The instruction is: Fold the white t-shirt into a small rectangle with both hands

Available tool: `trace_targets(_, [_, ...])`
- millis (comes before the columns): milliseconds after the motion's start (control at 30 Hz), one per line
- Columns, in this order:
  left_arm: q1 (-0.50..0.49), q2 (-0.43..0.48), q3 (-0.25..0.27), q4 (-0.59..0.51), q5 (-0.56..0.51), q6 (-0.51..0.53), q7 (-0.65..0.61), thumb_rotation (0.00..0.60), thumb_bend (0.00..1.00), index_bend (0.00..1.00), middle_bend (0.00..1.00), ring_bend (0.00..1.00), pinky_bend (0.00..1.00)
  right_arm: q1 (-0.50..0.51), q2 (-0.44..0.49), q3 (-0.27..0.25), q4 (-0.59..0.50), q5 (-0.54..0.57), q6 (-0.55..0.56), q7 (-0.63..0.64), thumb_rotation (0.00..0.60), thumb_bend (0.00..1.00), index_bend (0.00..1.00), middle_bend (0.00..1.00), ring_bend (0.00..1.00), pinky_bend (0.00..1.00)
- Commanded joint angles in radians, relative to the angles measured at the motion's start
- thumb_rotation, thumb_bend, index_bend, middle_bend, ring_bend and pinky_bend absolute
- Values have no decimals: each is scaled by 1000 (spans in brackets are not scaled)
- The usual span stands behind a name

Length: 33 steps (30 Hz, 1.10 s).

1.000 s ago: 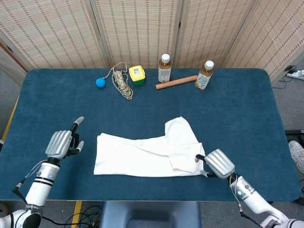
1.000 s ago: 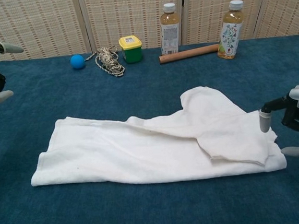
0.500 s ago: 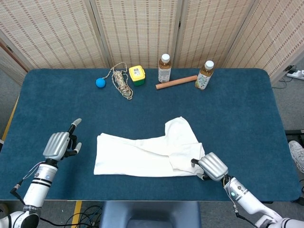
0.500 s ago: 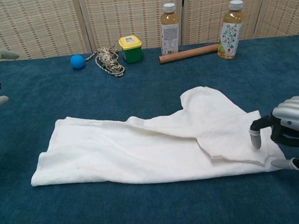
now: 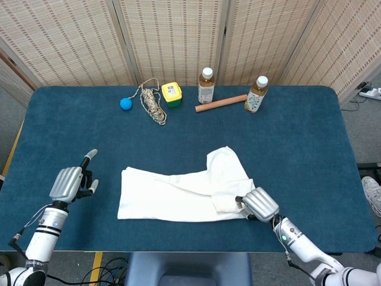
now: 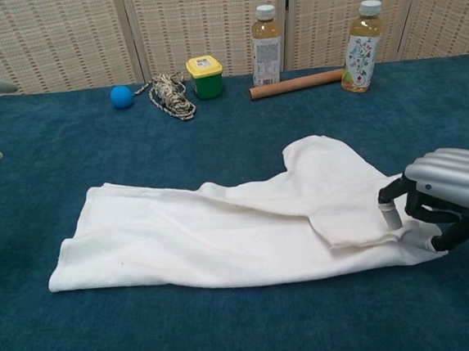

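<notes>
Behind the blue-carpeted table (image 5: 286,143) stand woven screens (image 5: 172,36). Half-folded white t-shirt (image 5: 178,193) lies near 6 o'clock; right hand (image 5: 258,204) pinches its 3 o'clock edge, and left hand (image 5: 70,182) hovers at 9, fingers spread, holding nothing.

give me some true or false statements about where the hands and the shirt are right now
1. The white t-shirt lies partly folded on the blue cloth-covered table. True.
2. The left hand grips the shirt's left edge. False: it hovers apart from the shirt, holding nothing.
3. The right hand is at the shirt's right end, fingers touching the fabric. True.
4. The small blue ball sits on the shirt. False: it lies at the table's far side, beside the coiled rope.
5. Both capped drink bottles lie on their sides. False: both stand upright.
</notes>
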Motion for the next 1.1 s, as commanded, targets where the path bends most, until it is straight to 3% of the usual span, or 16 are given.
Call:
trace_targets(33, [7, 4, -1, -1, 9, 7, -9, 600, 454, 0, 784, 733, 970, 2, -2, 15, 6, 10, 9, 15, 600, 431, 580, 954, 960, 1000])
trace_targets(233, [14, 18, 1, -7, 17, 4, -16, 600, 455, 0, 784, 733, 970, 16, 9, 50, -5, 40, 8, 46, 600, 443, 585, 955, 960, 1000])
trace_targets(567, [22, 24, 5, -10, 17, -8, -19, 600, 454, 0, 784, 733, 970, 11, 42, 15, -40, 30, -10, 27, 600, 444, 585, 955, 960, 1000])
trace_targets(867, [25, 26, -4, -11, 23, 2, -13, 600, 454, 0, 783, 733, 970, 34, -9, 108, 25, 77, 32, 49, 600, 449, 585, 955, 960, 1000])
trace_targets(1100, [39, 35, 2, -17, 34, 14, -17, 600, 454, 0, 784, 733, 970, 81, -93, 185, 144, 148, -2, 56, 600, 469, 585, 955, 960, 1000])
